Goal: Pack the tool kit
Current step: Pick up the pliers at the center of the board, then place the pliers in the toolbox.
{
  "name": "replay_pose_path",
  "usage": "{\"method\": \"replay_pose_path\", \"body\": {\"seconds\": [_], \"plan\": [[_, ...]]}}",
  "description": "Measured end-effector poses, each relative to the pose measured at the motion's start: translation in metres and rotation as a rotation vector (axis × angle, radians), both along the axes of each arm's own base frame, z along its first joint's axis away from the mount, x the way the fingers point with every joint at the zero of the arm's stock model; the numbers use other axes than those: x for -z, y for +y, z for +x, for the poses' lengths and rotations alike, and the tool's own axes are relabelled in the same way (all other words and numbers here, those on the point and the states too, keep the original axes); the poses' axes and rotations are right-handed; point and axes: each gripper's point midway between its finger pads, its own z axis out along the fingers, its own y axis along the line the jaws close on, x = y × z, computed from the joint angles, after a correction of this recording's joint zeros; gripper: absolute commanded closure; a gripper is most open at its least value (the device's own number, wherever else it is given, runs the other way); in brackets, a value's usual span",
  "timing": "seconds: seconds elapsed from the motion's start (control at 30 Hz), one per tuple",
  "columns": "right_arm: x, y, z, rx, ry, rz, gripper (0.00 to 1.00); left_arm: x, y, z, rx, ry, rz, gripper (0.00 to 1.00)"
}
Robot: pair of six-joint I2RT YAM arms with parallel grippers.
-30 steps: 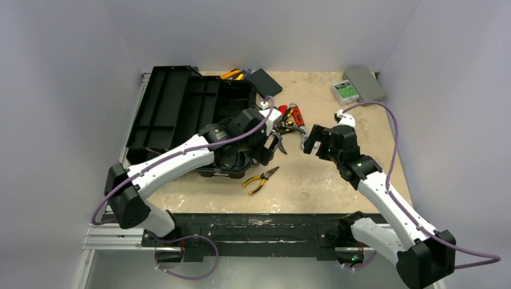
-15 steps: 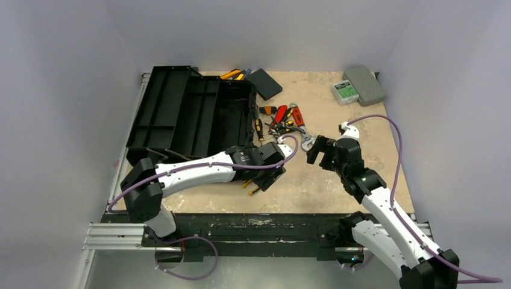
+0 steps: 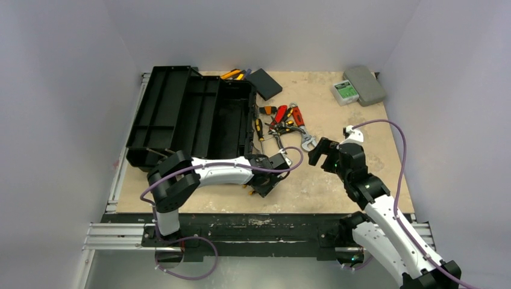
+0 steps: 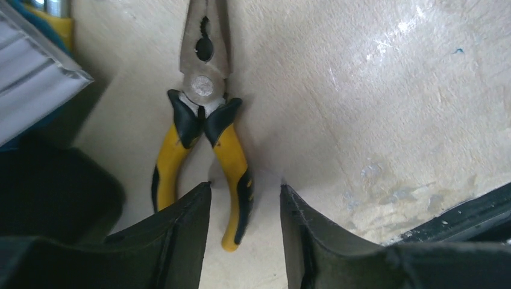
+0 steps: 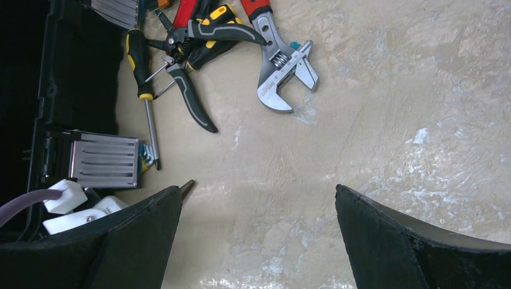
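Straddling one grip of the yellow-handled pliers (image 4: pixel 202 114), the left hand (image 4: pixel 244 198) stands part open: one finger sits in the gap between the two grips, the other outside, and neither yet presses on the sleeve. The main risk, as I judge it, lies in that hold. It takes a single grip near its tail, far from the heavy steel head, so on a lift the pliers may swing open at the pivot, droop nose-down and slide out. The sleeve's curved, tapering shape would help it slip. The inner finger could also nudge the second grip and skew the tool before the hold is firm. The pliers lie flat on the tabletop (image 5: pixel 391 120), a pale, scuffed, mottled board, just beside the near right corner of the toolbox (image 3: pixel 187 111). The toolbox is hard black ribbed plastic, lying open at the far left. Beside it are a bright metal adjustable wrench (image 5: pixel 280 66), a slim yellow-and-black screwdriver (image 5: pixel 141 72) and a tangle of red and black grips. The right hand (image 5: pixel 258 189) hangs released, spread wide, over bare board near them, holding nothing.
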Motion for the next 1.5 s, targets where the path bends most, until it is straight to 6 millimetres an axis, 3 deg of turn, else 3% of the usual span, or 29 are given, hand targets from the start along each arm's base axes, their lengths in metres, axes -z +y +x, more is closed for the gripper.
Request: {"method": "replay_pose_path", "body": {"seconds": [0.17,0.3,0.47,0.6,0.7,0.8,0.97,1.1,1.3,1.5], "plan": [[-0.003,0.0,0.0,0.001,-0.011,0.005,0.02,0.007,-0.005,-0.001,-0.046,0.035,-0.024,0.85],[-0.003,0.0,-0.001,0.002,-0.011,0.007,0.03,0.008,-0.01,-0.005,-0.059,0.075,-0.053,1.0],[-0.003,0.0,-0.002,0.009,-0.007,0.016,0.03,0.006,-0.013,-0.008,-0.066,0.116,-0.086,1.0],[-0.007,-0.001,-0.004,0.021,-0.015,0.037,0.03,-0.004,-0.02,-0.024,-0.032,0.179,-0.137,1.0],[-0.013,-0.003,-0.006,0.032,-0.039,0.053,0.03,-0.03,-0.023,-0.039,0.002,0.215,-0.207,1.0],[-0.019,-0.006,-0.007,0.05,-0.063,0.063,0.03,-0.07,-0.029,-0.046,0.026,0.21,-0.318,1.0],[-0.024,-0.006,-0.008,0.056,-0.078,0.078,0.02,-0.133,-0.024,-0.046,0.036,0.152,-0.463,1.0],[-0.024,-0.006,-0.008,0.058,-0.077,0.083,0.02,-0.161,-0.011,-0.032,-0.019,0.132,-0.54,1.0],[-0.023,-0.006,-0.008,0.059,-0.075,0.084,0.02,-0.203,0.025,0.004,-0.166,0.068,-0.673,1.0],[-0.018,-0.006,-0.009,0.062,-0.064,0.087,0.02,-0.244,0.053,0.021,-0.269,-0.004,-0.8,1.0]]}}
